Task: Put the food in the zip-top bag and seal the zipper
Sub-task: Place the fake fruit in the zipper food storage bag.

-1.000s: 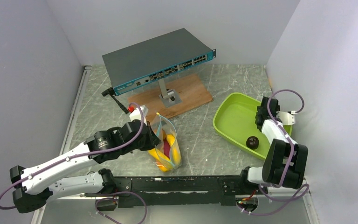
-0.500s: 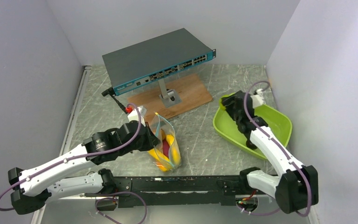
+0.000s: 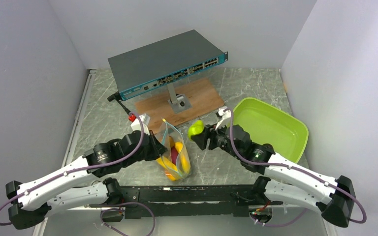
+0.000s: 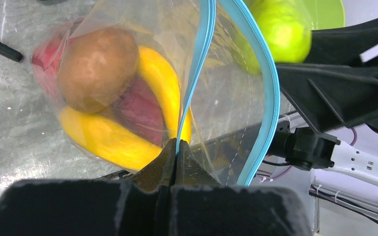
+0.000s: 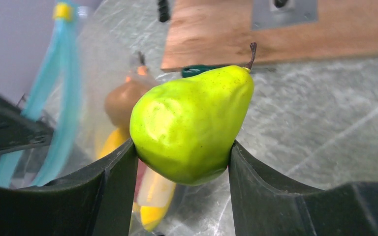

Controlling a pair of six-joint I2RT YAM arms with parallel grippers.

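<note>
Two grippers are engaged: our right gripper (image 3: 198, 133) clamps the green pear (image 5: 189, 123) at frame centre, and the zip-top bag (image 3: 176, 147), pinched at its zipper (image 4: 197, 64) by our left gripper (image 4: 176, 147), gapes just left.

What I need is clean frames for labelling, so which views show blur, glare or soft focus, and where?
Top external: even light, soft shadows, everything sharp, no glare. Left wrist: the zipper and the food inside the bag are fairly crisp, the pear beyond is blurred. Right wrist: the pear is sharp, the bag and the wooden board behind it are out of focus.
</note>
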